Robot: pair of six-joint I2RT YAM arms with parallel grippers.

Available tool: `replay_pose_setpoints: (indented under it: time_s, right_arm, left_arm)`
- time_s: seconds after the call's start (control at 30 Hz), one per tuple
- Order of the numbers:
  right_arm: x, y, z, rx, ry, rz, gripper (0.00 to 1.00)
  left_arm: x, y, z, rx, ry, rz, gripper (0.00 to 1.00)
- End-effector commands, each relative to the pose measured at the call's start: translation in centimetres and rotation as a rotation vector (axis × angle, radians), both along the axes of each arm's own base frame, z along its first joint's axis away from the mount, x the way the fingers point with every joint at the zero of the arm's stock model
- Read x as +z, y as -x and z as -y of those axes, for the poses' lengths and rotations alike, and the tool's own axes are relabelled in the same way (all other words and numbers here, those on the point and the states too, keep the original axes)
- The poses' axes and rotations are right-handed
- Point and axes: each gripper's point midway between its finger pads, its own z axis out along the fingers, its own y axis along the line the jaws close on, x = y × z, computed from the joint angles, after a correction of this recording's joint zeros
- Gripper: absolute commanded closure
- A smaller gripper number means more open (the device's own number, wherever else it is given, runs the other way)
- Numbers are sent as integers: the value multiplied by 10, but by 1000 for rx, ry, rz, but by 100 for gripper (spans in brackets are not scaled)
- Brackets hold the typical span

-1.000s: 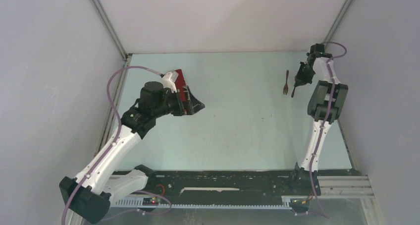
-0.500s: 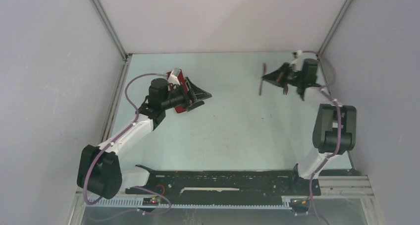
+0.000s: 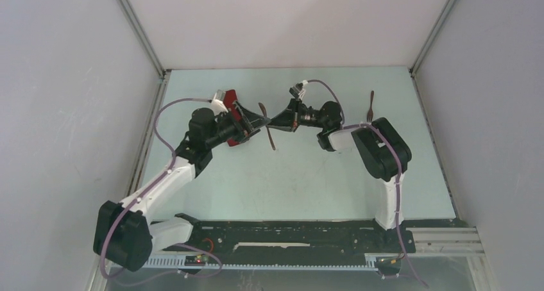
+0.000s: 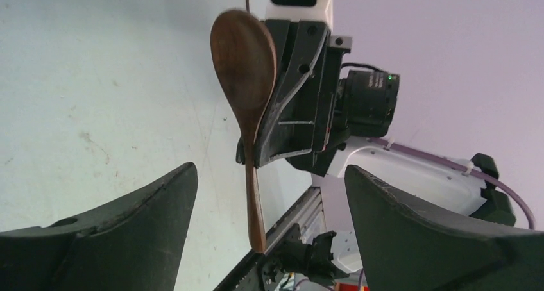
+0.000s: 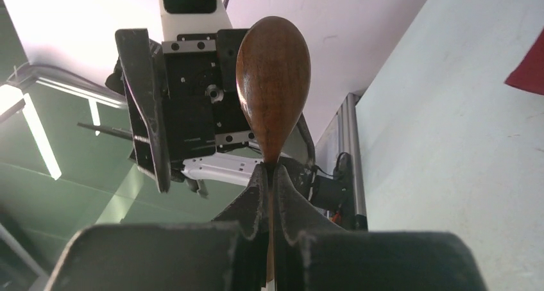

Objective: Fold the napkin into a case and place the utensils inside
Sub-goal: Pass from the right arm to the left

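My right gripper is shut on the handle of the dark brown wooden spoon and holds it above the table, mid-back. In the right wrist view the spoon's bowl stands up from my shut right gripper. My left gripper is open and faces it, fingertips close to the spoon. In the left wrist view the spoon hangs just ahead of my open left gripper. The fork lies on the table at the back right. The dark red napkin lies mostly hidden behind my left gripper.
The pale green table is walled by white panels on three sides. A black rail runs along the near edge between the arm bases. A corner of the red cloth shows at the right edge of the right wrist view.
My right arm has swung from the far right to the middle, carrying the spoon up to my left gripper. The fork stayed on the table. My left gripper barely moved.
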Motion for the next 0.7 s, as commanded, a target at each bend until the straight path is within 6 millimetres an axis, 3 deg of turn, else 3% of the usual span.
replay_pose_setpoints:
  time_s: [0.0,0.13,0.23,0.53,0.67]
  right_arm:
    - [33,15,-9,41,-101,107,100]
    - [34,23,-13,63,-101,109,100]
    - [35,26,-16,73,-101,113,100]
    - [30,33,-20,97,-94,109,100]
    - [32,36,-22,106,-95,116,100]
  left_arm:
    - [16,-6,-19,83,-21,66,10]
    - [16,-10,-20,78,12,42,23]
    - [18,-11,-19,71,17,50,25]
    - [23,-13,-18,58,33,71,44]
    - [26,-14,-18,59,41,77,44]
